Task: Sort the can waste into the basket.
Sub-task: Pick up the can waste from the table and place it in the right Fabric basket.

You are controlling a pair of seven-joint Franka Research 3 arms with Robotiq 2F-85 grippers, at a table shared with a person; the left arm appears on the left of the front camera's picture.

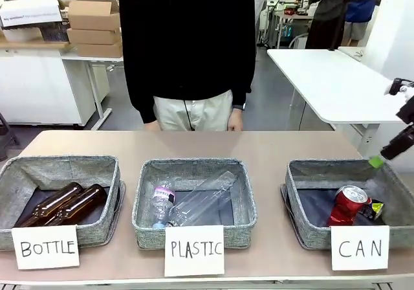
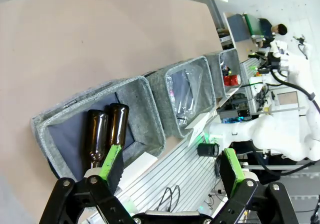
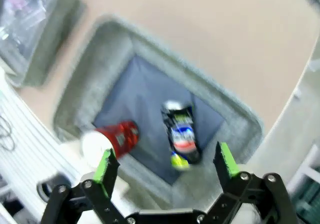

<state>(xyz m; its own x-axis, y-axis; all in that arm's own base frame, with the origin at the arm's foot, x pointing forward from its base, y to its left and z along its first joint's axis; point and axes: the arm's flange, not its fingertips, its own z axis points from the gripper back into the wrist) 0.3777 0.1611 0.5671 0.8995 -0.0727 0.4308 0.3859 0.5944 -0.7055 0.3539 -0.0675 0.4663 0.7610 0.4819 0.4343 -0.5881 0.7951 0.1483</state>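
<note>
Both cans [image 3: 150, 134] lie in the basket [image 3: 240, 116] below the right hand [image 3: 165, 164], released and hovering.

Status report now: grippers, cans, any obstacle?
Both grippers open, left, right. Red can and blue can in CAN basket. Nothing in the way.

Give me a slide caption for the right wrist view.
Open right gripper above the CAN basket, red can and crushed dark-blue can inside.

L gripper [image 2: 172, 166] fingers wide apart; R gripper [image 3: 166, 165] fingers spread, nothing between.
</note>
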